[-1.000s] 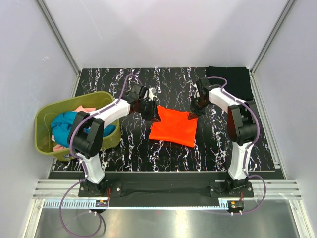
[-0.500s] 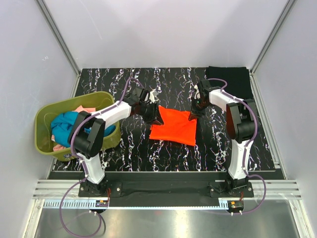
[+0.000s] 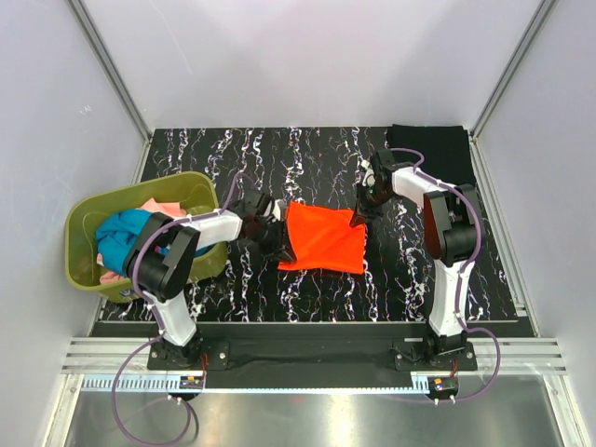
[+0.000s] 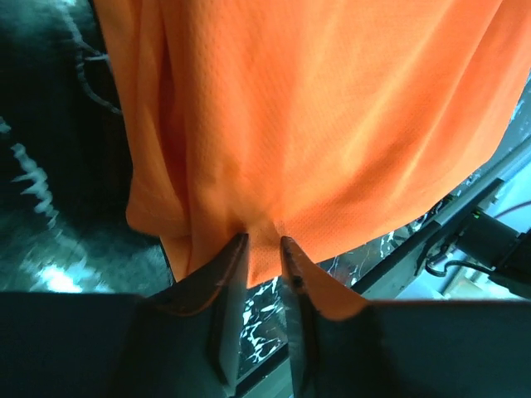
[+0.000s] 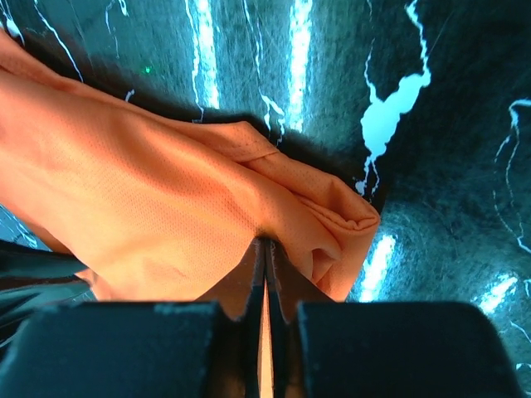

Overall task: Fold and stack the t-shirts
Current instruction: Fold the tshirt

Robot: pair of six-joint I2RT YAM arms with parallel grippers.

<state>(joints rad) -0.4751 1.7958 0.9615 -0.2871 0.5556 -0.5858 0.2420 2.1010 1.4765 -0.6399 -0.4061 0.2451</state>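
The bright orange t-shirt (image 3: 323, 238) lies folded in a rough square on the marbled table, mid-centre. My left gripper (image 3: 278, 239) is at its left edge, slightly open over the orange cloth (image 4: 332, 124), seen between my fingertips in the left wrist view (image 4: 261, 240). My right gripper (image 3: 361, 212) is at the shirt's far right corner, shut tight on the layered orange edge (image 5: 166, 199) in the right wrist view (image 5: 265, 242). A black t-shirt (image 3: 434, 155) lies flat at the back right. Teal (image 3: 119, 235) and pink (image 3: 160, 203) shirts sit in the basket.
The olive-green plastic basket (image 3: 202, 182) stands at the table's left edge, close to my left arm. The black marbled table (image 3: 317, 158) is bounded by white walls at the back and sides.
My left gripper has moved toward the near edge, taking the shirt's left edge with it. The shirt now looks squarer. My right gripper has stayed in place with its corner.
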